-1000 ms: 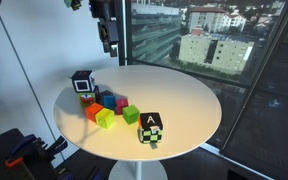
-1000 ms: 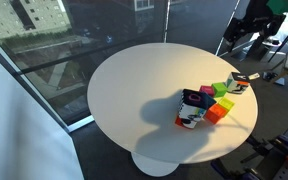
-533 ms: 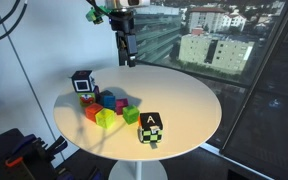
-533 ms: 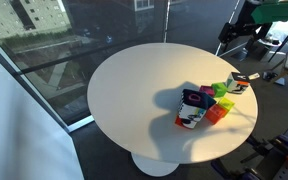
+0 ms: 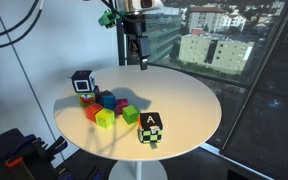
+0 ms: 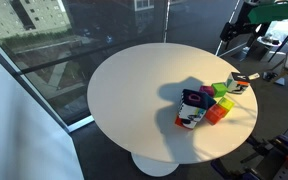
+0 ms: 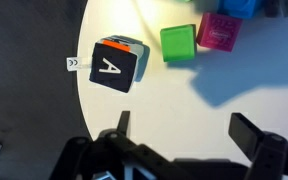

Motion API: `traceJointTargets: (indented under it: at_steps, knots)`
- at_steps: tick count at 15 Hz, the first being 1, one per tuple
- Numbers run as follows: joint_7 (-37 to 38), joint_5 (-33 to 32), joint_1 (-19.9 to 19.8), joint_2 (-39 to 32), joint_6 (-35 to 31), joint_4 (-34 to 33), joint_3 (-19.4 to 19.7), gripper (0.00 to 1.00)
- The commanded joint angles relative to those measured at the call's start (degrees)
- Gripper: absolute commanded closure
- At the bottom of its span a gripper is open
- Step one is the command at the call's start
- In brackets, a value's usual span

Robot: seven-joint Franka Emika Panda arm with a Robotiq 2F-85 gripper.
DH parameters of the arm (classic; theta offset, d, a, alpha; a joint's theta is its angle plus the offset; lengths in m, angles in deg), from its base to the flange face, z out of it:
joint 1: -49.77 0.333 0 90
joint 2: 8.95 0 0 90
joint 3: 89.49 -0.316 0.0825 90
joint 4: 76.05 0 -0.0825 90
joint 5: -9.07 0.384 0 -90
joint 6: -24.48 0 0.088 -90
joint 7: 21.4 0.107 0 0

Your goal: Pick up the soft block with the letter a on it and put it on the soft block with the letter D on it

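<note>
My gripper point(image 5: 137, 58) hangs high over the bench point(image 5: 189, 100). The fingers point(image 7: 121, 126) are spread wide, and in the wrist view only white benchtop shows between them.

The soft block with the letter a point(image 7: 117, 66) sits flat on the bench below me, out past my fingertips and off toward one finger's side. Its white A faces up, and a little white tag point(image 7: 73, 63) lies just beside it near the bench edge. In an exterior view it sits well below me, close to the rim point(image 5: 151, 128).

Also out past my fingertips, nearer the middle of my spread, are a green cube point(image 7: 178, 44) and a pink cube point(image 7: 217, 30). They're near each other but apart from that lettered block.

The soft block with the letter D point(image 5: 82, 83) stands on the far side of the small cubes, lower than me and off to one side. It's well apart from the soft block with the letter a.
</note>
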Motion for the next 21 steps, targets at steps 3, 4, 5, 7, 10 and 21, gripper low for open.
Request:
traceJointTargets:
  at_steps: [3,4,5,7,10,21]
  knots:
    - [0.02,0.02,0.54,-0.01,0.09,-0.16,0.50,0.00]
    - [0.02,0.02,0.54,-0.01,0.09,-0.17,0.50,0.00]
    - [0.03,0.02,0.54,-0.01,0.09,-0.18,0.50,0.00]
    - [-0.12,-0.45,0.36,-0.98,0.48,-0.57,0.70,0.00]
    - [0.54,-1.24,0.02,-2.57,0.72,-0.75,1.47,0.00]
    - [5.60,-1.31,-1.19,-9.56,-0.93,-1.44,7.23,0.00]
